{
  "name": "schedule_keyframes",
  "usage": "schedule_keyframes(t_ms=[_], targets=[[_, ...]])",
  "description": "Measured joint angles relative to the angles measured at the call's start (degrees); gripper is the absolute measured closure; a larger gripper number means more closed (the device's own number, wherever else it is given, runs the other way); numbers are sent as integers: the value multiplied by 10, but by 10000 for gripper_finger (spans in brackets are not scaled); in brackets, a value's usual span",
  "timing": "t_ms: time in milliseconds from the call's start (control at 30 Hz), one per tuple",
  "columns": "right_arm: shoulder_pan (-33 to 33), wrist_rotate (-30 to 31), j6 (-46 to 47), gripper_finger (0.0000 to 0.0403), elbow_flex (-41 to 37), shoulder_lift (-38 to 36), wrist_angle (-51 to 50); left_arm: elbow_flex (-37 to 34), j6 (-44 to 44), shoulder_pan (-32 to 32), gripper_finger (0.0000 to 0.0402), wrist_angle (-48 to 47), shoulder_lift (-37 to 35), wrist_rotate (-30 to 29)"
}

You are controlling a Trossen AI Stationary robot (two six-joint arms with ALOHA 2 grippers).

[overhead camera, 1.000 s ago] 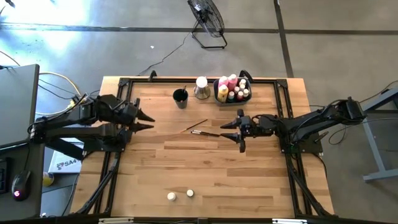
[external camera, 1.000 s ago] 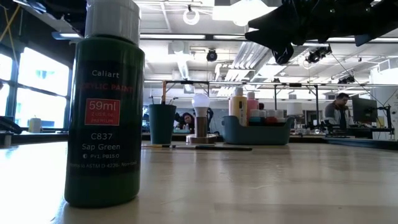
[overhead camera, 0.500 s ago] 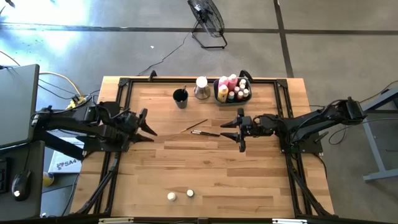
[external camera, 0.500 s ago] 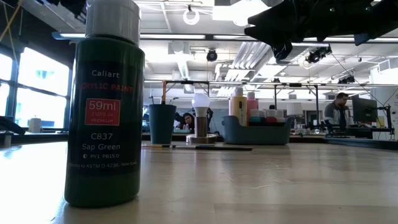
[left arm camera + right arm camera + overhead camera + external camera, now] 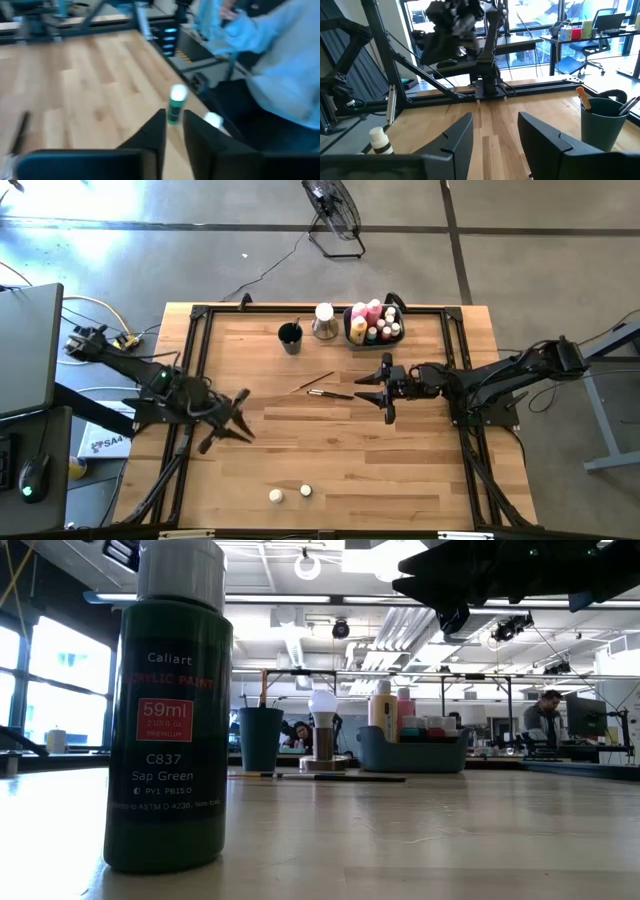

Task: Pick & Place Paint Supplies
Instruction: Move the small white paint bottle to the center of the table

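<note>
The left gripper (image 5: 238, 423) is hanging over the left part of the counter (image 5: 330, 460), its fingers standing narrow with only a small gap and holding nothing. The right gripper (image 5: 372, 391) is waiting near the middle, half open and empty, just beside two brushes (image 5: 322, 388). Two small capped bottles (image 5: 290, 494) are standing near the front edge. More bottles are sitting in the bin (image 5: 374, 332) at the back.

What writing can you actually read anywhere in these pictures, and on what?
On the dark green paint bottle, low view:
"Caliart"
"ACRYLIC PAINT"
"59ml"
"C837"
"Sap Green"
Its finer print lines are too small to read.
The white box beside the table: "SA4".
</note>
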Motion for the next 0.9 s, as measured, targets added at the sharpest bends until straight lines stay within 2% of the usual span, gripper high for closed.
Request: schedule_keyframes(t_ms=[100,167,400,667,900], targets=[[0,0,2,254,0,0,0,0,-9,-41,386,20,22,8],[0,0,16,254,0,0,0,0,-35,-65,396,24,33,1],[0,0,47,254,0,0,0,0,-137,-138,398,58,91,-92],[0,19,104,254,0,0,-1,1,-221,-226,400,141,201,-161],[0,32,107,254,0,0,-1,1,-348,-285,401,224,309,-261]])
